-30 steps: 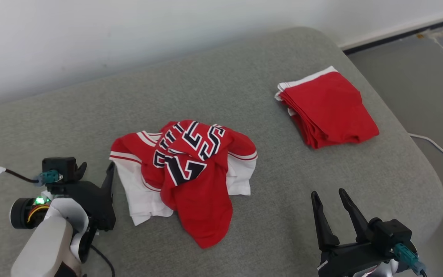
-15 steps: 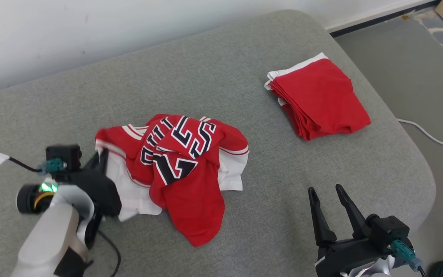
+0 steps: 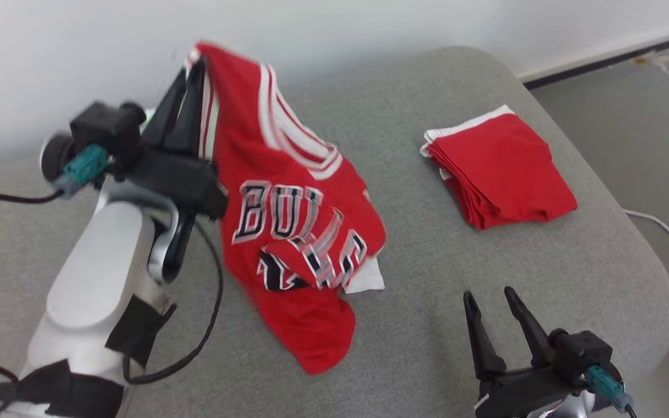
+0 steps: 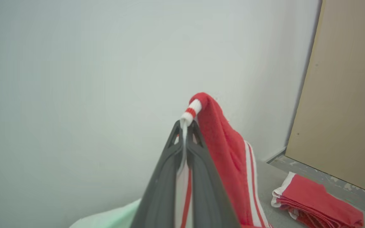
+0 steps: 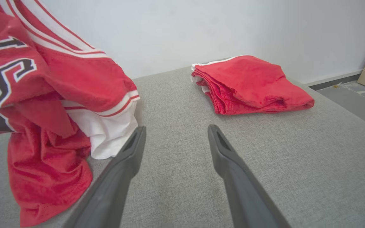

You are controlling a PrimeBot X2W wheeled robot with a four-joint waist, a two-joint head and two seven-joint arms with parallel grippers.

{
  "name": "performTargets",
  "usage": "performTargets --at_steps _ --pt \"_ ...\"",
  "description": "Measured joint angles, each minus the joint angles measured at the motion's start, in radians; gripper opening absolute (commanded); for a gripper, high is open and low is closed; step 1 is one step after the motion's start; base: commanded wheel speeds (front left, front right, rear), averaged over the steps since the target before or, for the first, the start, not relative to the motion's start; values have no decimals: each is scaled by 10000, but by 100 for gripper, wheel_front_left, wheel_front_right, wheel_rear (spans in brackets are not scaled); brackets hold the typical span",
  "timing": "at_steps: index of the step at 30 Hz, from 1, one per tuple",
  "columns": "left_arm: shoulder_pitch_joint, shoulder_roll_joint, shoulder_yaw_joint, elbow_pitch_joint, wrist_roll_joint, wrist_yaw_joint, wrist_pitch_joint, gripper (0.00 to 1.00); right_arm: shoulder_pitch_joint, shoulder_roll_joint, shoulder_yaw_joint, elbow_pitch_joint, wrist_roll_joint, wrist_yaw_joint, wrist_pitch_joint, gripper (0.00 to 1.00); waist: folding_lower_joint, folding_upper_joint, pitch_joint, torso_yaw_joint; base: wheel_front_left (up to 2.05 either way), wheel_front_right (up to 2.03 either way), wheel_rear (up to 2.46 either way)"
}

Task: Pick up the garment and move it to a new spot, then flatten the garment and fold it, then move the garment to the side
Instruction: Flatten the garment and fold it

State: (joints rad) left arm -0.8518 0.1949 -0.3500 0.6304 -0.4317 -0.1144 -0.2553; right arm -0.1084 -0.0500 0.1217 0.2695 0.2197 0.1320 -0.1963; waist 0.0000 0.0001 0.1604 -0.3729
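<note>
Lifted since a second ago, the red basketball jersey (image 3: 288, 220) no longer lies crumpled on the grey cushion (image 3: 427, 325). The left claw (image 3: 194, 67), then open beside the heap, has closed and risen towards the white wall (image 3: 79, 46).

That claw is clamped tight on a red-and-white striped trim edge of the jersey; in the left wrist view the trim (image 4: 191, 111) pokes out past the closed fingertips (image 4: 177, 133) and the cloth (image 4: 220, 142) falls away to their right.

In the head view the jersey's long axis runs from the claw at upper left down to lower right. Its pinched edge points up and its red lower end rests on the cushion. Black-and-white lettering faces the camera, tilted along the drape, and white fabric shows at the right edge.

The right claw (image 3: 488, 293) hovers low over the cushion, fingers spread wide with nothing between them (image 5: 176, 128), just beside the jersey's white corner (image 5: 112, 133).

A folded red garment (image 3: 503, 168) lies well apart, near the cushion's far right corner.
</note>
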Motion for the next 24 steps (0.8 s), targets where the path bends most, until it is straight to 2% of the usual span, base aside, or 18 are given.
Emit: performTargets --at_steps 4,8,11,18,24 --pt "-412 -199 0 -972 8 2 -35 0 105 -6 -2 -12 -105 -2 104 100 -1 0 -321 170 0 0 0" --pt "-800 -408 280 -2443 19 416 -52 0 290 -2 17 -134 -194 0 280 100 -1 0 -710 401 0 0 0" --pt "-445 -355 431 -3116 -77 731 71 0 376 -2 -17 -222 -199 -2 330 100 -3 -1 -882 592 0 0 0" --pt "2764 190 1197 -4136 -742 1544 368 0 714 0 -117 -408 -284 0 504 100 -2 -1 -1095 1283 0 0 0" --pt "6101 489 1720 -4263 -1365 1971 397 0 880 2 -140 -562 -284 -2 570 100 -2 -1 -1192 2011 0 0 0"
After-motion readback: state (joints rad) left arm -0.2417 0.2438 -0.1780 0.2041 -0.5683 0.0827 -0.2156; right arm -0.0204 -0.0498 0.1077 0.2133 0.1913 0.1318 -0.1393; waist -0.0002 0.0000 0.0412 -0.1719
